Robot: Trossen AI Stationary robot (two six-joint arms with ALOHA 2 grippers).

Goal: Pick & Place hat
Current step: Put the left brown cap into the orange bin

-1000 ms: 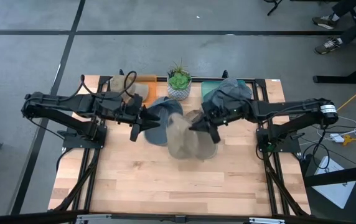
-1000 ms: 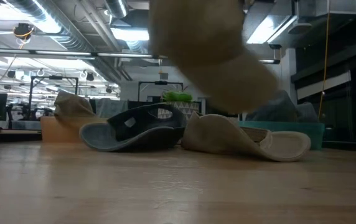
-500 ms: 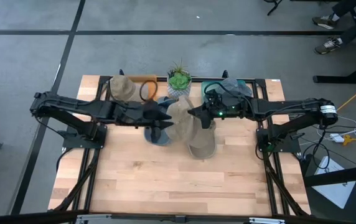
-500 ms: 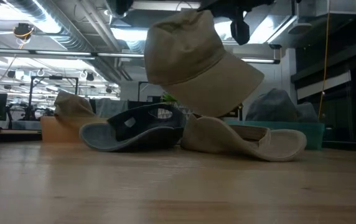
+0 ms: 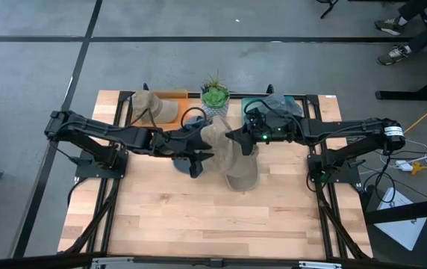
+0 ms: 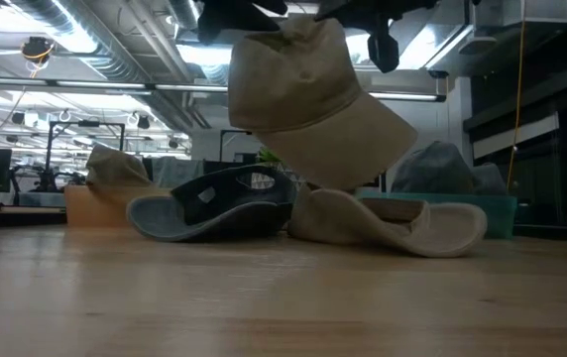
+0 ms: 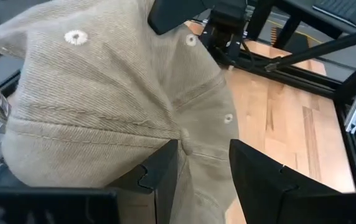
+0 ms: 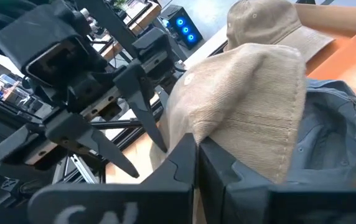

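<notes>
the tan corduroy cap (image 6: 308, 94) hangs in the air above the middle of the light wooden table (image 5: 191, 217), pinched at its edge by the right gripper (image 8: 196, 152), whose fingers are clamped tight on the fabric — probably held high so the crown drapes free and the other arm can get at it. the left gripper (image 7: 204, 165) faces the cap's crown with its fingers spread apart, the fabric sitting right at the gap but not yet squeezed; looks like a handover or a two-arm reshaping grab is being set up.

under the lifted cap, a dark blue-grey denim cap (image 6: 214, 203) and a second beige cap lying upside down (image 6: 393, 223) rest on the table, touching each other — likely the pile being sorted. behind them a small green potted plant (image 5: 214, 96) stands at the far edge, with an orange flat box (image 5: 170, 95) on one side holding another tan hat (image 5: 148, 104), and a teal bin (image 5: 273, 101) on the other holding a grey hat. those look like drop spots; which one this cap goes to — cannot tell.
</notes>
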